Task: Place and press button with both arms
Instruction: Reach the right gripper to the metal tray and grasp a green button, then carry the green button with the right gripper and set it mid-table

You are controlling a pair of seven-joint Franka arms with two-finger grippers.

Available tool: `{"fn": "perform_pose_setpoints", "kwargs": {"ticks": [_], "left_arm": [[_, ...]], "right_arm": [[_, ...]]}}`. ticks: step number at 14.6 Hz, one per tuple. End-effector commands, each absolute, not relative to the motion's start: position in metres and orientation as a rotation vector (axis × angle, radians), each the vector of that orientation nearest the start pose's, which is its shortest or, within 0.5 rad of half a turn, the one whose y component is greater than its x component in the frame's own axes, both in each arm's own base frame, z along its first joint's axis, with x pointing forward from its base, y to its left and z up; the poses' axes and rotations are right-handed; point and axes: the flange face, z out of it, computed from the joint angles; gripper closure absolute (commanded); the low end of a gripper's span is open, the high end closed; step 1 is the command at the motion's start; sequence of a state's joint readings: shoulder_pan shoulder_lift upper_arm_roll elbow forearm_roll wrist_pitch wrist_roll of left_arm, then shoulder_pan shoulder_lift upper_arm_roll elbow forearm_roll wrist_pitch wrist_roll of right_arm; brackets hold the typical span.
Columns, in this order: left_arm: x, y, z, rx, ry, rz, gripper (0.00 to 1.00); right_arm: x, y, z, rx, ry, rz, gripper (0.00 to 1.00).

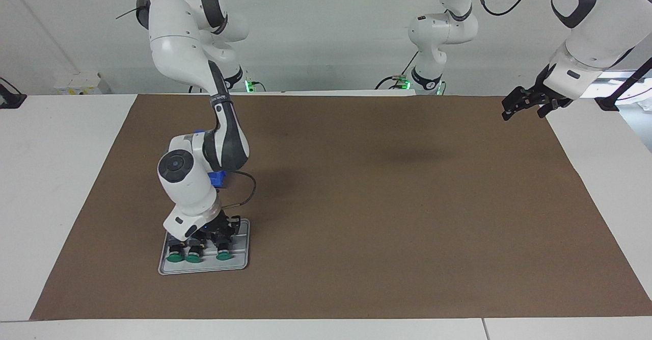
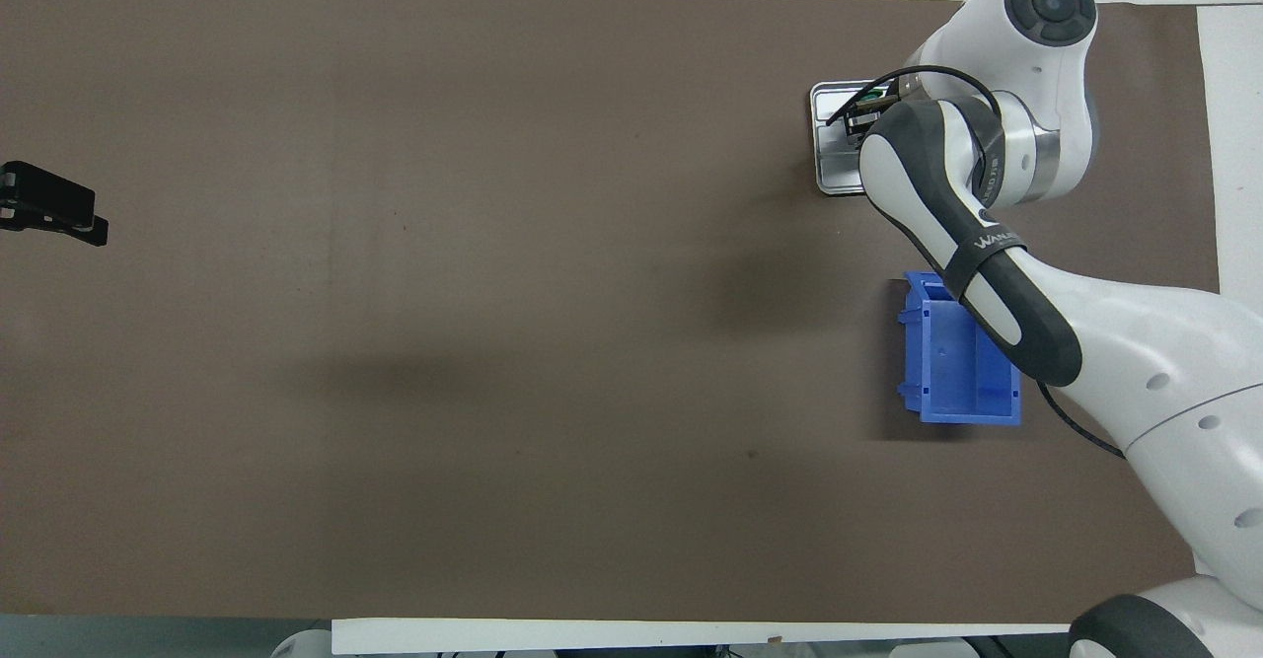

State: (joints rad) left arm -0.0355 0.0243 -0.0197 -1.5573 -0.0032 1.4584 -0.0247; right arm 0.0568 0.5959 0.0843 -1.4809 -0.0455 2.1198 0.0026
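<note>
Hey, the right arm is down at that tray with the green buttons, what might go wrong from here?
The three buttons stand close together on the grey tray, so the right gripper, down among them, may knock a neighbour over. The tray lies loose on the brown mat and might slide or lift with the button. The blue bin sits under the right arm's forearm, so retracting low risks bumping it.

In the overhead view the right arm covers most of the grey tray, hiding nearly all of the 3 buttons, and crosses 1 corner of the blue bin. In the facing view that bin is almost wholly hidden by the arm. Whether the right gripper grips a button cannot be told. The left arm is cut off by the picture's edge.
</note>
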Motion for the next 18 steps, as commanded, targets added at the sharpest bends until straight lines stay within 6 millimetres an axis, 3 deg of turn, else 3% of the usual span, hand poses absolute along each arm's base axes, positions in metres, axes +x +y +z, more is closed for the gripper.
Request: {"fn": "perform_pose_setpoints", "kwargs": {"ticks": [1,3,5,10,14,18], "left_arm": [[0.539,-0.032,0.611,-3.131,0.015,0.187,0.0],[0.539,-0.031,0.611,-3.131,0.003,0.185,0.0],[0.539,-0.032,0.611,-3.131,-0.002,0.185,0.0],[0.54,-0.031,0.611,-3.132,0.003,0.178,0.0],[0.541,-0.028,0.611,-3.132,-0.019,0.178,0.0],[0.541,-0.027,0.611,-3.132,-0.024,0.178,0.0]], "right_arm": [[0.703,0.096,0.374,-3.127,-0.193,-0.034,1.0],[0.683,0.135,0.403,-3.142,-0.035,0.03,1.0],[0.658,0.194,0.417,-3.158,0.135,0.093,1.0],[0.606,0.31,0.421,-3.127,0.586,0.114,1.0],[0.57,0.376,0.422,-2.939,1.061,0.173,1.0],[0.547,0.415,0.409,-2.817,1.389,0.175,1.0]]}}
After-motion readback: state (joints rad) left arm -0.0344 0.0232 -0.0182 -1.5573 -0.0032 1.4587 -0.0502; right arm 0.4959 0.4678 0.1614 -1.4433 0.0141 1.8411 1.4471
